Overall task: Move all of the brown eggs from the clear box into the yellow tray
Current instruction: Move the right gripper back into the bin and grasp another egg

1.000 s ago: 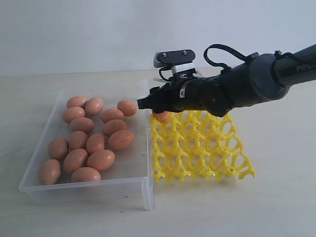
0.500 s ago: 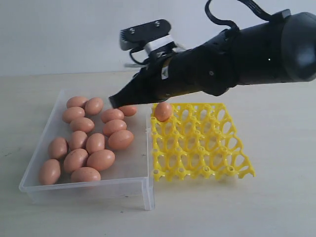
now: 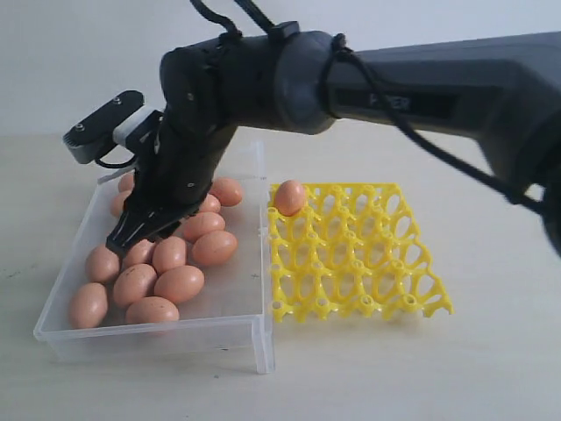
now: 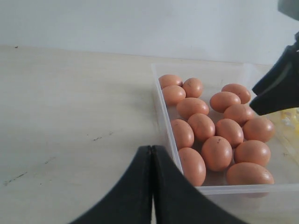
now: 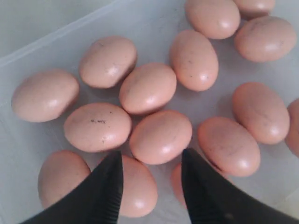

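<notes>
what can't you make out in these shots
- Exterior view: the right gripper and its arm cover some brown eggs in the clear box, so no full count.
- Right wrist view: its fingers hide parts of the eggs beneath; the frame cuts off the box.
- Left wrist view: the yellow tray is a blurred sliver at the frame edge.

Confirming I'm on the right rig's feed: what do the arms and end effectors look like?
The right arm is glossy dark grey with faint lettering, a loose black cable and a grey-and-white wrist camera. The left end effector and right end effector have plain black tapered fingers.
</notes>
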`<state>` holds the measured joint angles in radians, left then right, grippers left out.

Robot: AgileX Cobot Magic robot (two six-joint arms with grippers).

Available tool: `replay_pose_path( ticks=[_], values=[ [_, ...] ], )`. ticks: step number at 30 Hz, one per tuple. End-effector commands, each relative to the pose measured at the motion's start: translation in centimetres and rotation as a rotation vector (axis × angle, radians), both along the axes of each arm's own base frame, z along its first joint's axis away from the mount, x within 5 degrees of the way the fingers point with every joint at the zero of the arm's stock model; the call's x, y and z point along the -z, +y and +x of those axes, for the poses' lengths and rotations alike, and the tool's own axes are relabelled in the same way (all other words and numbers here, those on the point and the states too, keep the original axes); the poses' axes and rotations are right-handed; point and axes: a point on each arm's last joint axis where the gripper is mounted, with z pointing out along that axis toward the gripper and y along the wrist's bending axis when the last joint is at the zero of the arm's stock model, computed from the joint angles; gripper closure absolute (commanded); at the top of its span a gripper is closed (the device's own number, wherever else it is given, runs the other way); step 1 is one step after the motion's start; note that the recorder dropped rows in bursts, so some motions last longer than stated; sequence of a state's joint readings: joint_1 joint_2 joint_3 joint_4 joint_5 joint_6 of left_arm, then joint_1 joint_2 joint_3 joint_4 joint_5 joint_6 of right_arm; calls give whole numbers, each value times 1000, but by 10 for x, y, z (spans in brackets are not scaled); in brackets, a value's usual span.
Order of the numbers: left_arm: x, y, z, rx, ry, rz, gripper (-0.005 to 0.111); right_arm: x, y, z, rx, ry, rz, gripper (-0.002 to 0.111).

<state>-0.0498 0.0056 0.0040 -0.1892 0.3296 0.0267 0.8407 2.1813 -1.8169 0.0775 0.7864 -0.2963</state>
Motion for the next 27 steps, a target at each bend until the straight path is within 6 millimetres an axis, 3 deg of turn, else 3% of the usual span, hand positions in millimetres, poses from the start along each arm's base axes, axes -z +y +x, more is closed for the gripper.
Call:
replay_pose_path(
  ticks=[1, 11, 19, 27],
  values=[
    [-3, 0, 0, -2, -20, -6, 107, 6, 21, 4, -81, 11, -48, 58],
    [-3, 0, 0, -2, -20, -6, 107, 48, 35, 2, -113, 52, -115, 55],
    [-3, 0, 0, -2, -20, -6, 107, 57, 32, 1, -217, 33, -191, 55],
    [-3, 0, 0, -2, -20, -6, 107, 60, 23, -6, -233, 125, -279, 55]
  ],
)
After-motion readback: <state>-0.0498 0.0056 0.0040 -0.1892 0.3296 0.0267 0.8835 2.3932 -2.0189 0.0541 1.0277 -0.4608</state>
